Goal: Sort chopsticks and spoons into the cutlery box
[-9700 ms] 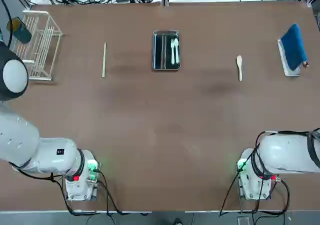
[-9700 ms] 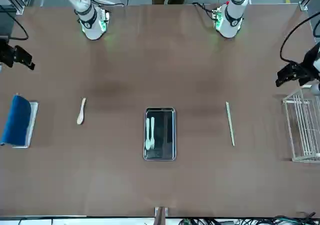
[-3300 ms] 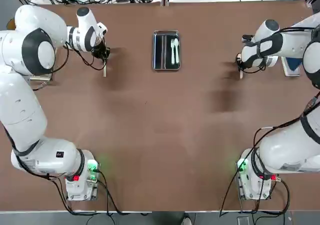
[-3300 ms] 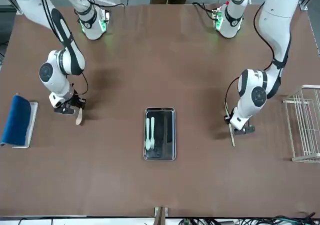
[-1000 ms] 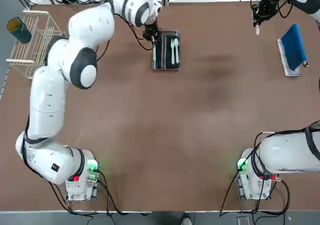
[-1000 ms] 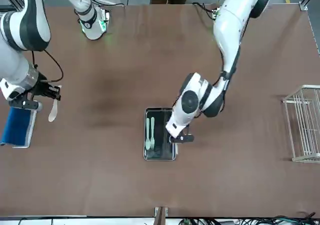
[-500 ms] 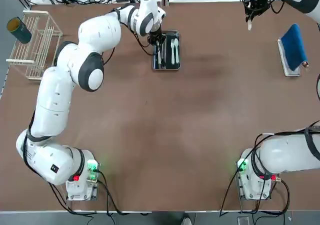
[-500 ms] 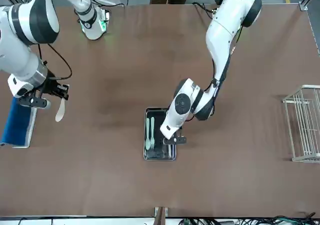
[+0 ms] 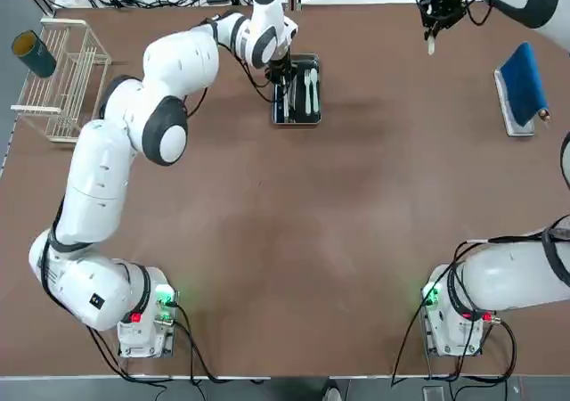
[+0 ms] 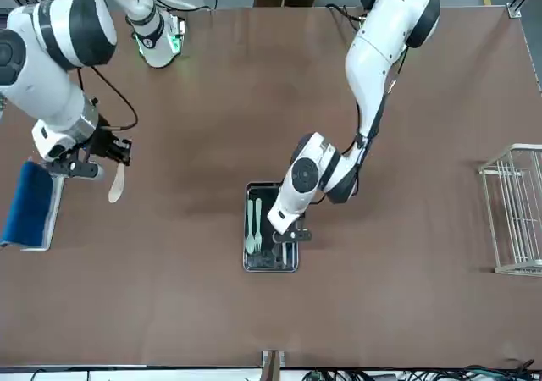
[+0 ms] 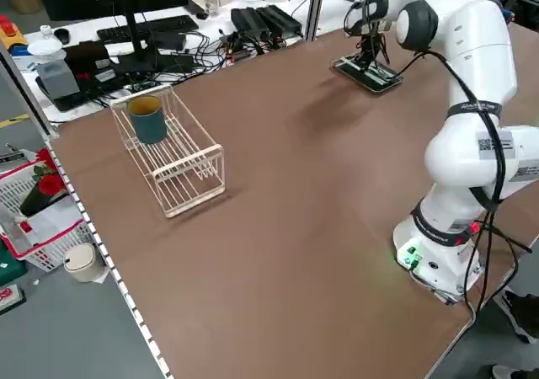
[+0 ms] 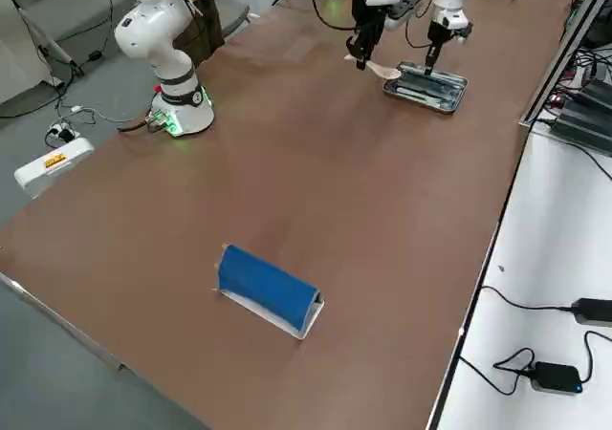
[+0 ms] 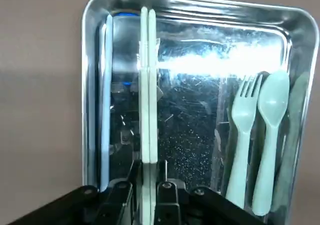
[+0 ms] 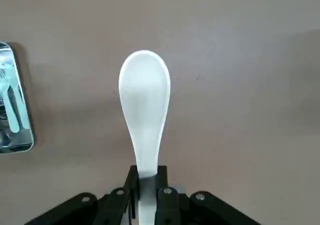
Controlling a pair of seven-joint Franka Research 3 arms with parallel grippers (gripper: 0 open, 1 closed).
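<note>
My left gripper (image 13: 149,170) is clenched on the pair of chopsticks (image 13: 152,85), above the left part of the cutlery box (image 13: 85,110). Moments ago they lay on the worktop to the left of the box; now I have carried them over it, and in the last instant I have eased them slightly inward from its left edge. I judge the placing step is at hand: lower, then let go. Whether the sticks touch the box's floor I cannot tell.

My right gripper (image 14: 147,180) is closed on the handle of the white spoon (image 14: 145,95), raised above the worktop to the box's right and well apart from it. The spoon, too, has left its resting spot and has just come closer to the box, so its turn should follow once my left arm is out of the way.

The chopsticks run nearly parallel to the box's long sides, their free ends pointing towards the end farthest from my bases. The held spoon's long axis runs roughly the same way, bowl pointing away from my bases, handle back in my grip. Inside the box's right side lie a fork (image 13: 243,114) and another spoon (image 13: 274,102), side by side; I expect to lay mine near them without knocking them.
</note>
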